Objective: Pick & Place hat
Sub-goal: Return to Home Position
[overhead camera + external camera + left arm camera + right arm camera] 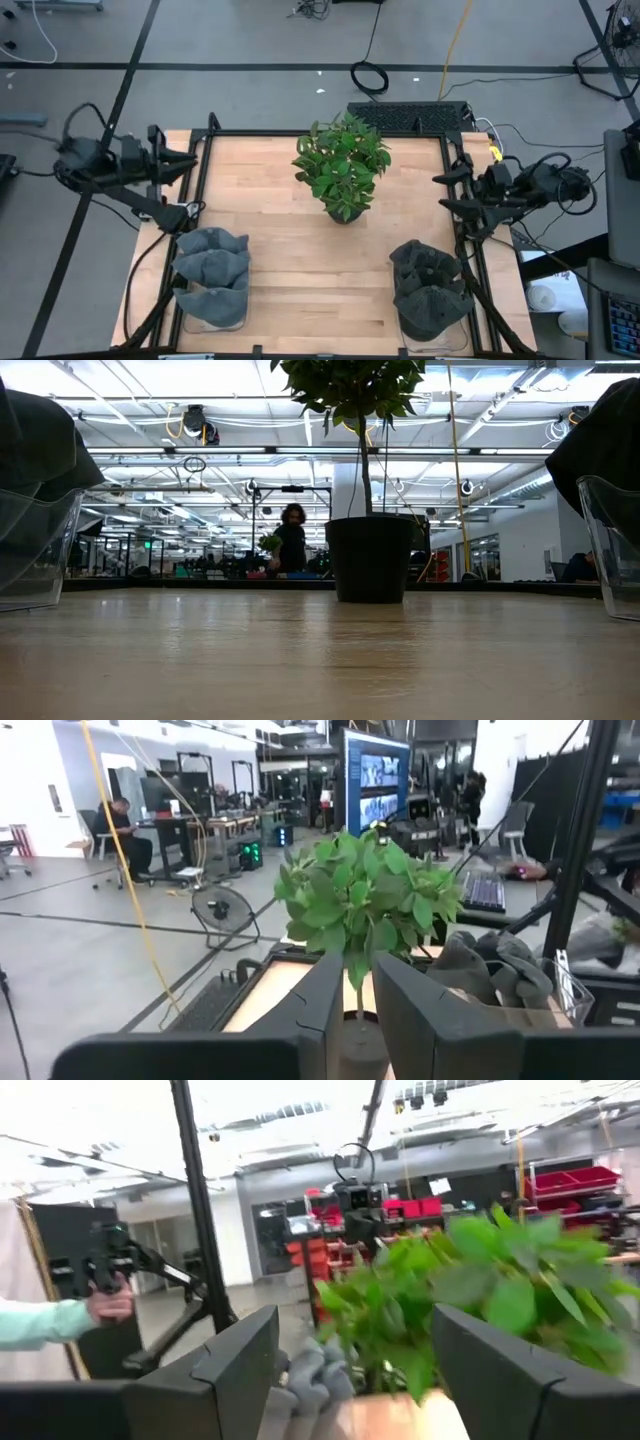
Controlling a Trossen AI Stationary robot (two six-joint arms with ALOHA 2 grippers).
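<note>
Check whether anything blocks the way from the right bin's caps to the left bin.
Nothing visible: bare table between right bin and left bin; the plant stands farther back. The left claw and right claw are moving at the table's sides.

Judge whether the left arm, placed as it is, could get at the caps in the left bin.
Probably yes. The left gripper sits at the table's left edge, the caps in the left transparent bin lie on that side, nothing stands between, and the potted plant is mid-table.
</note>
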